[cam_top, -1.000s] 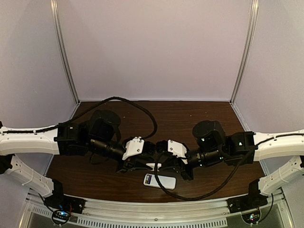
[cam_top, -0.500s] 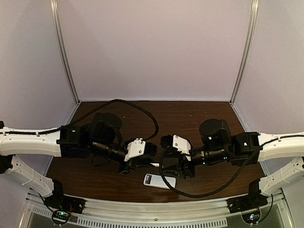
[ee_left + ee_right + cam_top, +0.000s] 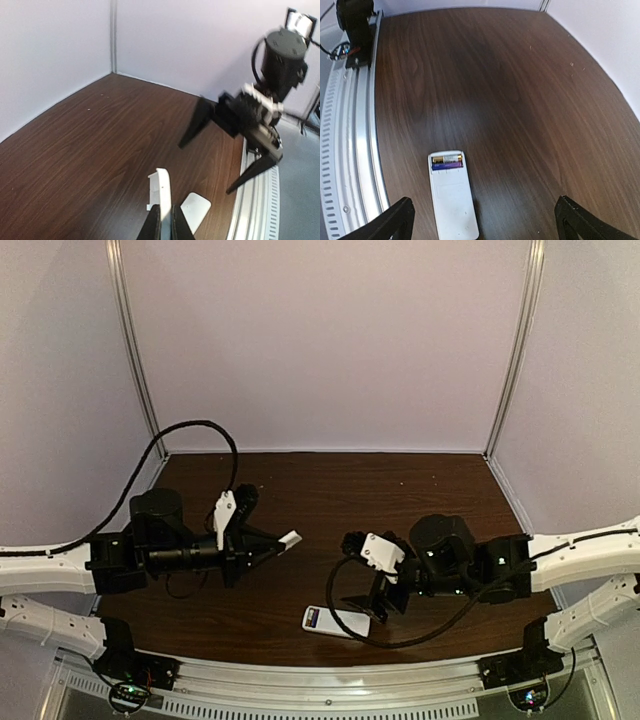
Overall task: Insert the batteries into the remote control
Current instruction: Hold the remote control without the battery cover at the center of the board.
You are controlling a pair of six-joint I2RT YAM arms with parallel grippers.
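Where the overhead camera looks down, a dark brown wood-grain bench (image 3: 400, 490) floors a booth of pale lilac walls (image 3: 330, 340) with metal corner strips (image 3: 135, 350). A ribbed metal rail (image 3: 300, 685) runs along the near edge. The left gripper (image 3: 274, 547) is clamped on a thin white plate (image 3: 290, 537), held over the left half of the bench. The right gripper (image 3: 350, 572) stands spread wide, empty. The remote control (image 3: 338, 621) lies flat near the front edge, just nearer than the right gripper.

Left wrist: left gripper (image 3: 162, 225) fingers are pressed together on the lower edge of the thin white plate (image 3: 162, 190), which stands upright. The bench (image 3: 90, 150) runs back to a wall corner (image 3: 112, 35). The remote control (image 3: 196, 210) lies beside the rail (image 3: 260, 210). The right gripper (image 3: 205, 169) opposite is gaping.

Right wrist: right gripper (image 3: 485, 200), fingers far apart at the bottom corners, nothing between. The remote control (image 3: 452, 200) lies back up and parallel to the rail (image 3: 345, 150), its compartment uncovered at the far end. The batteries (image 3: 446, 161) sit inside it, gold-brown and purple. The bench (image 3: 495, 90) carries a few pale specks near the wall (image 3: 600, 40).
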